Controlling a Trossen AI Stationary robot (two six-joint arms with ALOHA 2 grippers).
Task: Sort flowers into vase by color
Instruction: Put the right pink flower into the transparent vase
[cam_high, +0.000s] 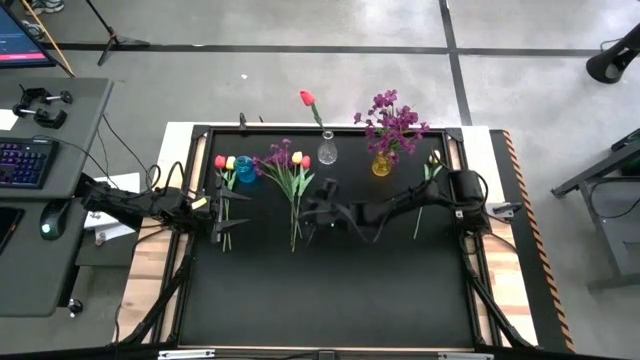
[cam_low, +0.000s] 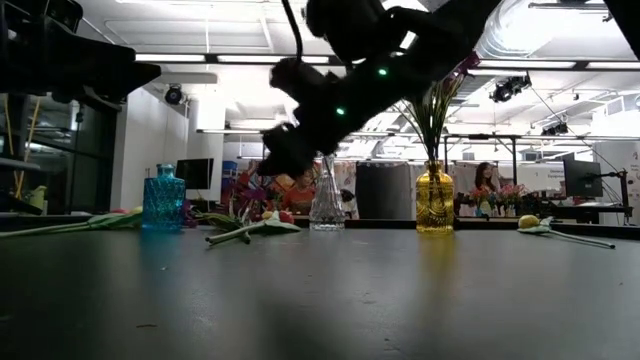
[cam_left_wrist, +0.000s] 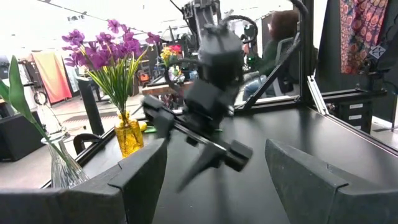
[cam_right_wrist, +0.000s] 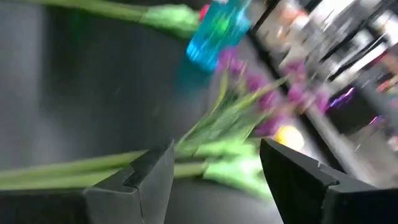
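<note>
Right gripper (cam_high: 322, 212) hangs w/ fingers spread and empty, just beside the loose bunch of purple sprigs, red and yellow tulips (cam_high: 291, 170) lying on the mat btwn the blue vase (cam_high: 245, 170) and clear vase (cam_high: 327, 152). Looks like the reach-to-pick step. Next imo: drop onto one stem, close, carry to matching vase. Left gripper (cam_high: 222, 204) waits wide, nothing held, by the blue vase.
</note>
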